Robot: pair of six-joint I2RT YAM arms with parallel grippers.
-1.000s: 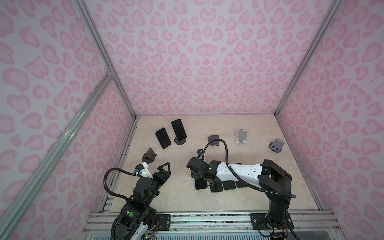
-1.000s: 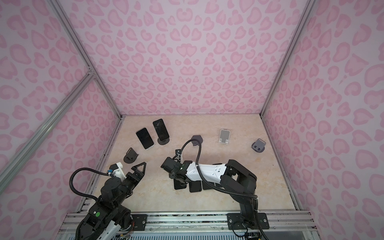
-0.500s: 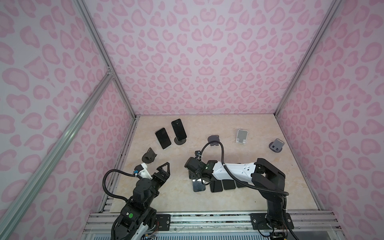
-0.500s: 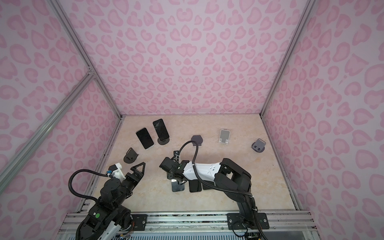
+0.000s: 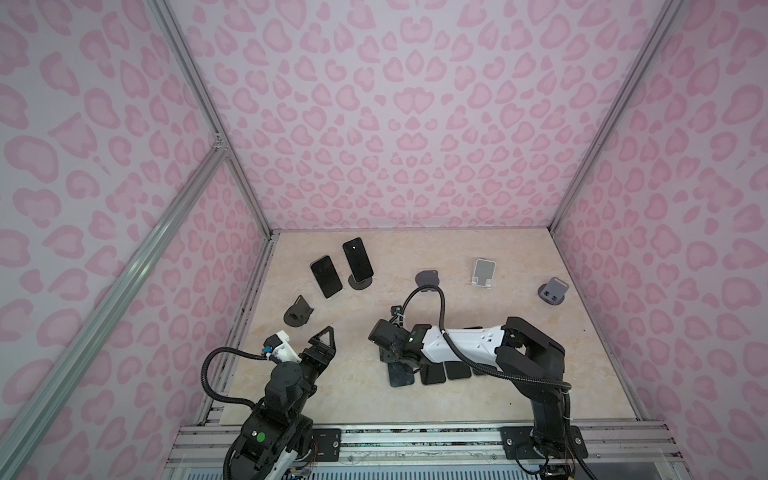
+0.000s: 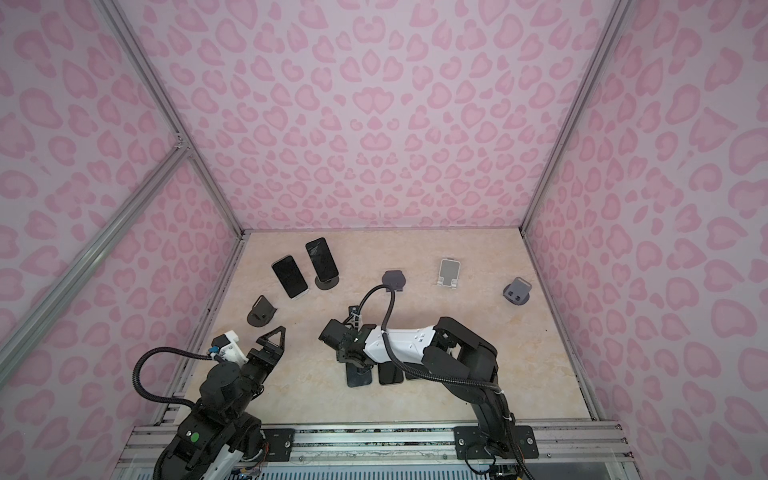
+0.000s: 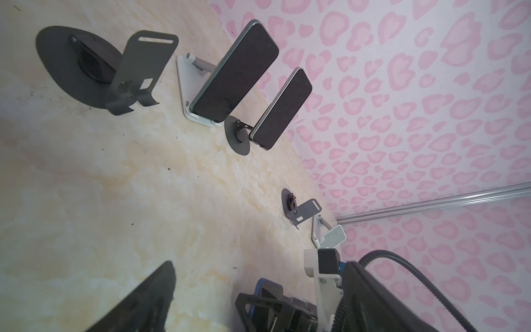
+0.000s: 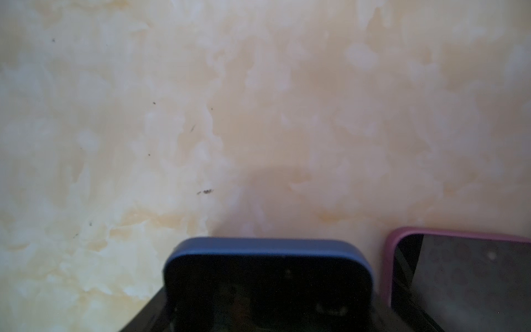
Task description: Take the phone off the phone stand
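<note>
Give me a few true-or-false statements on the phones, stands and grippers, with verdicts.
1. A phone leans on a round-based stand. True.
2. The grey stand at far right holds a phone. False: it is empty.
3. The left gripper grips a phone. False: it is open and empty.
4. The right gripper holds a blue phone. True.
5. Every phone is on a stand. False: several flat phones lie by the right gripper.
</note>
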